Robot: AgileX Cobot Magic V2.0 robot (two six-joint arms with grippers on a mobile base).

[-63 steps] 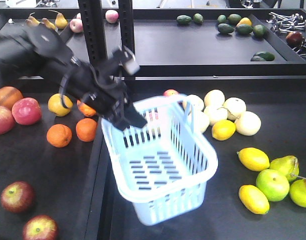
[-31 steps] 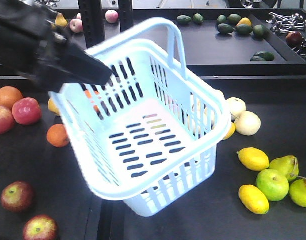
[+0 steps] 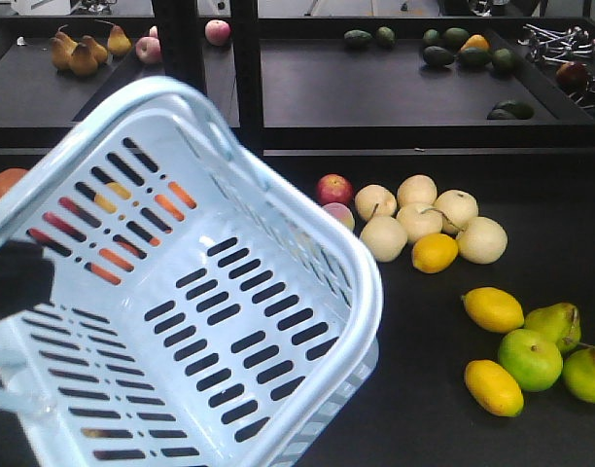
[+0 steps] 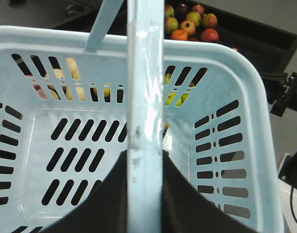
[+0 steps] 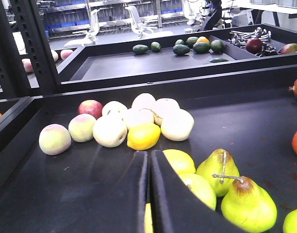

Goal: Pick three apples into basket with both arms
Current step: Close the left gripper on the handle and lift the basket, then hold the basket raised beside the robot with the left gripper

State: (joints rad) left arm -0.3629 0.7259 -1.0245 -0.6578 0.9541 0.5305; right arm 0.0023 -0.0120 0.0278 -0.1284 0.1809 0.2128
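left gripper (image 4: pixel 144 162) pinches basket (image 3: pixel 367 287) handle (image 4: pixel 144 73), frame centre | basket tilted, fills lower left of front view | right gripper (image 5: pixel 148 167) pressed together, bottom centre, lemon (image 5: pixel 144 136) just above

End effector (image 5: pixel 148 194), pressed closed, hangs over lemons (image 5: pixel 177 160).

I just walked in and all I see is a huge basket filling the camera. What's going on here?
The left tool is clamped on the handle of the pale blue basket, holding it tilted in the air near the front camera. The basket is empty. The right tool is shut, holds nothing, and hovers over lemons and green pears.
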